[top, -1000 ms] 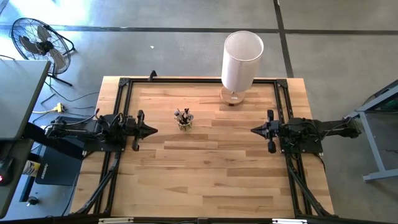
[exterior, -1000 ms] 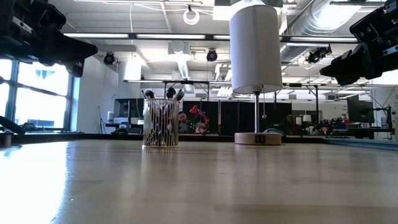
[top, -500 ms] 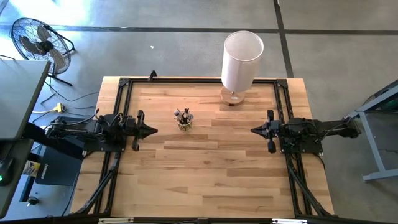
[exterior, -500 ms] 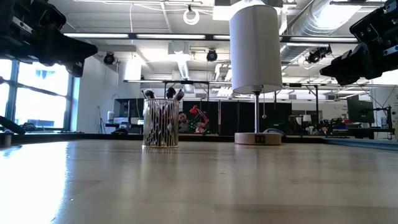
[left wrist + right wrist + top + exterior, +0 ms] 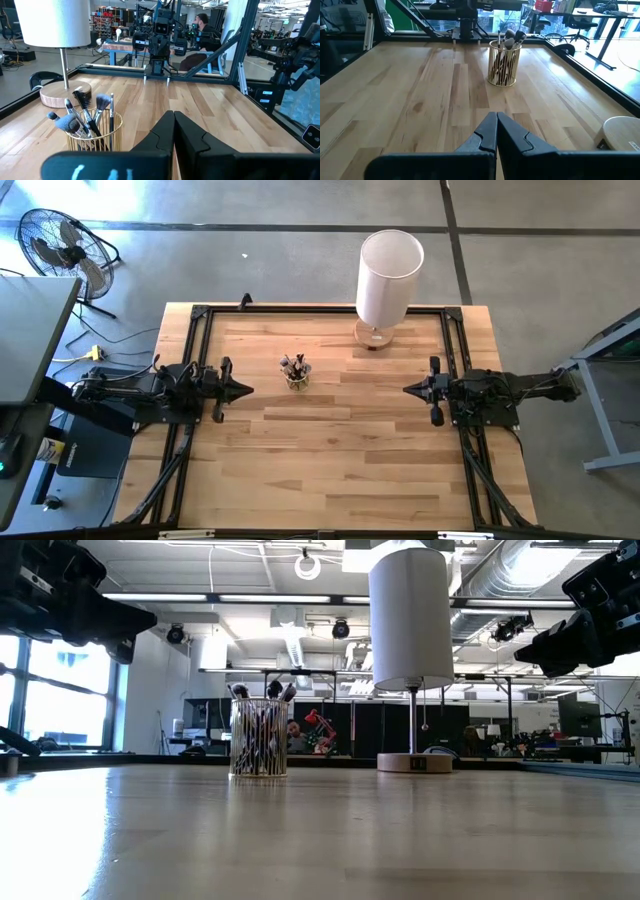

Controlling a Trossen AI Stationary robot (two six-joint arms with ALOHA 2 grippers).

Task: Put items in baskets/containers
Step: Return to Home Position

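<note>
Your left tool (image 5: 246, 390) sits at the left edge of the bench (image 5: 330, 470). Its fingers are pressed together with nothing between them, and it points across toward the middle. Your right tool (image 5: 407, 389) mirrors it at the right edge, fingers likewise together and empty.

Between the two, nearer your left tool, the small yellowish cup (image 5: 297, 381) stands upright on the bench. The brushes (image 5: 293, 364) stand bunched in it, bristle tips up and fanning above the rim. In the left wrist view you can see dark handles and fluffy heads. Neither tool touches the cup.

Toward the far edge, the tall white lamp (image 5: 389, 270) stands on its round wooden base. A fan (image 5: 55, 242) stands on the floor beyond the bench's far left corner.
</note>
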